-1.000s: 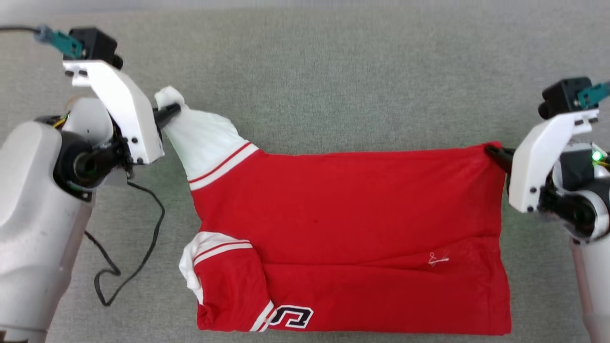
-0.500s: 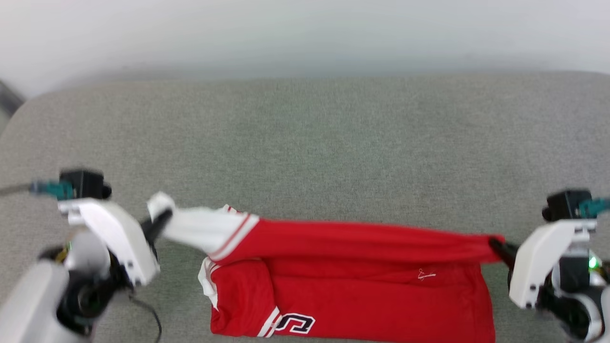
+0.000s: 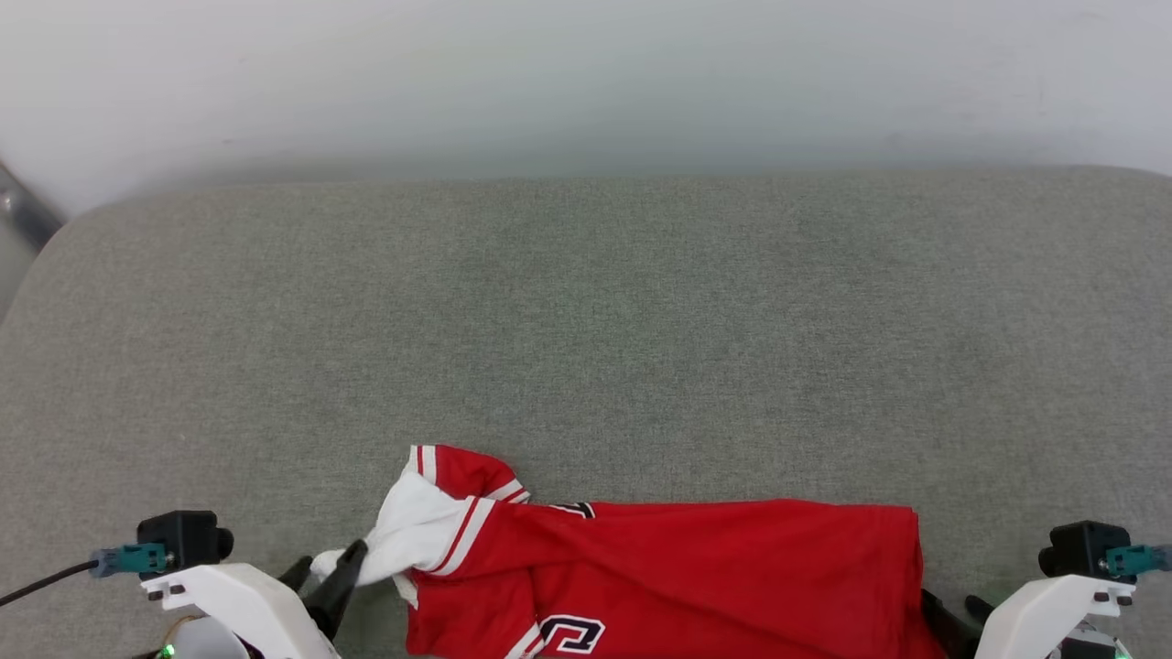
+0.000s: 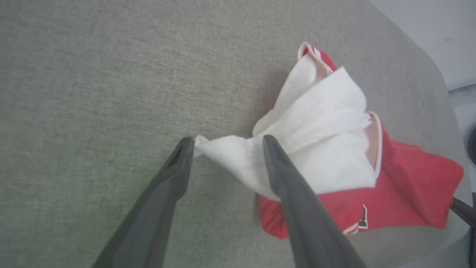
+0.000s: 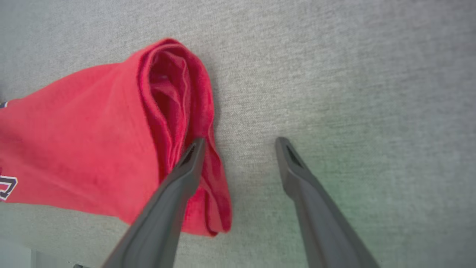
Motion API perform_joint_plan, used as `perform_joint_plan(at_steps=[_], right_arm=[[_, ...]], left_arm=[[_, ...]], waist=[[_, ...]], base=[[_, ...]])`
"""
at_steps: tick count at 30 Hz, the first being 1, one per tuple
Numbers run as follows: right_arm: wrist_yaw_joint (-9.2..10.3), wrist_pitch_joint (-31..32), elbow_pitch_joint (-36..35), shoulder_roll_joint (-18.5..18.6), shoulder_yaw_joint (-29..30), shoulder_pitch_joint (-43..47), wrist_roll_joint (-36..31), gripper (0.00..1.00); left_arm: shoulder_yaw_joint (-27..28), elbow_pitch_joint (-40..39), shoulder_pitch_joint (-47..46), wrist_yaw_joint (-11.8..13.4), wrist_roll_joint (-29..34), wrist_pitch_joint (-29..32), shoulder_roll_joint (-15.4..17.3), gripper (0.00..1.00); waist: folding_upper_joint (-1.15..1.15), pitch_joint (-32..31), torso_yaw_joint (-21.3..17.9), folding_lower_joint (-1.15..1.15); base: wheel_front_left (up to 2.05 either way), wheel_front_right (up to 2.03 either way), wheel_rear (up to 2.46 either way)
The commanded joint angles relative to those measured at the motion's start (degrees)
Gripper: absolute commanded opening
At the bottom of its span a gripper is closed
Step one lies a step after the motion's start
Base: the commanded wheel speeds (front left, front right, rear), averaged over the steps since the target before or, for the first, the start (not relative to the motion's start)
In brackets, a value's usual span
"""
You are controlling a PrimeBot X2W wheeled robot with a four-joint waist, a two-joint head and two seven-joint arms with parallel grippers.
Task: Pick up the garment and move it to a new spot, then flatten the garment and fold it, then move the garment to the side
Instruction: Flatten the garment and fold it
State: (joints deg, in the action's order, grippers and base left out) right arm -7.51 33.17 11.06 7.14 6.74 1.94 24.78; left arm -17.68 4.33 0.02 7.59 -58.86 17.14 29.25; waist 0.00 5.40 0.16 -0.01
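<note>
The left hand (image 4: pixel 227 143) and right hand (image 5: pixel 240 143) are standing open. The white sleeve end (image 4: pixel 230 158) of the red soft jersey garment (image 3: pixel 696 577) is touching a left fingertip (image 4: pixel 186 147), risking a snag that undoes the fold.

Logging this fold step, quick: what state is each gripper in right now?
Left gripper: open, white sleeve end of the garment loose between its jaws.
Right gripper: open, holding nothing, at the garment's red edge.

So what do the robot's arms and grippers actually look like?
The left gripper and right gripper each have two long, tapering dark grey fingers. Behind each sits a white angular bracket topped by a black box with a teal plug; a black cable runs from the left one.
</note>
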Motion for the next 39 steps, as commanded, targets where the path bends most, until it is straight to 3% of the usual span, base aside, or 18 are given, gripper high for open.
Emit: perform_joint_plan(at_steps=[1, 11, 21, 31, 39], right_arm=[[0.05, -0.36, -0.33, 0.26, -0.42, 1.65, 0.6, 1.0], [0.05, 0.98, -10.66, 3.36, 1.98, 1.36, 1.13, 1.0], [0.05, 16.53, -15.25, 6.48, 4.1, 1.22, -0.3, 1.0], [0.05, 20.48, -9.79, 2.28, 2.44, -0.29, -1.25, 1.0], [0.05, 19.37, 1.15, -1.07, 1.07, -1.39, -0.18, 1.0]], left_arm=[[0.66, -0.62, 0.53, 0.56, 1.89, -2.68, -0.19, 1.0], [1.31, -7.53, -0.74, 4.23, 12.44, -15.86, -0.64, 1.0], [-2.83, -10.94, -1.37, 6.74, 25.5, -29.71, -3.72, 1.0], [-5.49, -10.92, -3.0, 6.51, 31.22, -31.95, -6.16, 1.0], [-6.1, -9.91, -4.65, 5.07, 32.07, -32.24, -7.63, 1.0]], waist=[[0.0, -0.49, -0.28, 0.01], [0.0, -2.91, -1.29, 0.01], [0.0, -3.53, 2.35, 0.01], [0.0, 0.32, 7.85, 0.01], [0.0, 2.26, 9.14, 0.01]], base=[[0.0, 0.0, 0.0], [0.0, 0.0, 0.0], [0.0, 0.0, 0.0], [0.0, 0.0, 0.0], [0.0, 0.0, 0.0]])
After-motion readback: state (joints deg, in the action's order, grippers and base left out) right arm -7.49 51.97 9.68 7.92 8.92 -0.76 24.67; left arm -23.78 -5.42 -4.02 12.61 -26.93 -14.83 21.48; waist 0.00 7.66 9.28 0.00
